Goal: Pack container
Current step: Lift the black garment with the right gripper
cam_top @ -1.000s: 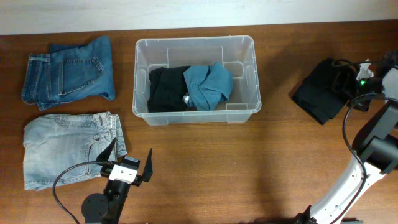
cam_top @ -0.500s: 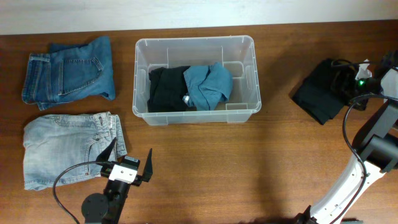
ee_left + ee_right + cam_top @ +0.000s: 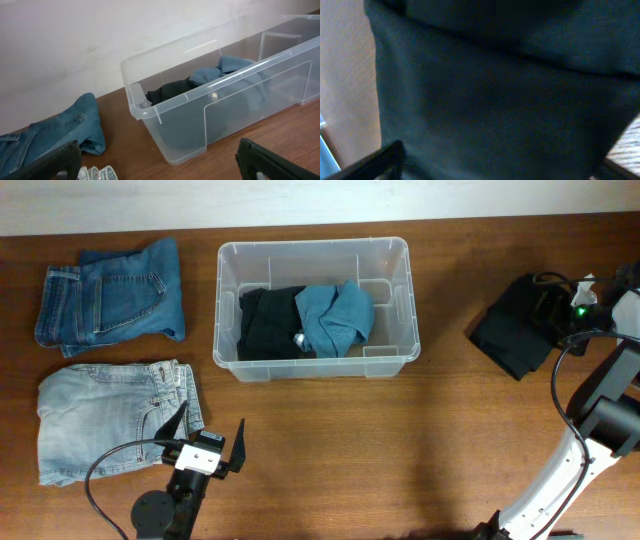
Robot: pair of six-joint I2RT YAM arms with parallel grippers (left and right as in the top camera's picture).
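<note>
While the container (image 3: 313,250) held two garments (image 3: 335,315), I saw two jeans (image 3: 110,300) left, one black garment (image 3: 510,330) right; left gripper (image 3: 212,418) gaped, right gripper (image 3: 507,162) seemingly too.

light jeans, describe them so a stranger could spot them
Left of the clear container mid-table lie two folded pairs of jeans. The light jeans are the lower pair in the overhead view, faded pale grey-blue, unlike the dark jeans above.

We're seeing a brown wood-grain table (image 3: 400,440) filling most of the overhead frame, lit evenly. Along the top edge a plain pale wall (image 3: 300,200) is running L to R, also filling upper left in left wrist view.
</note>
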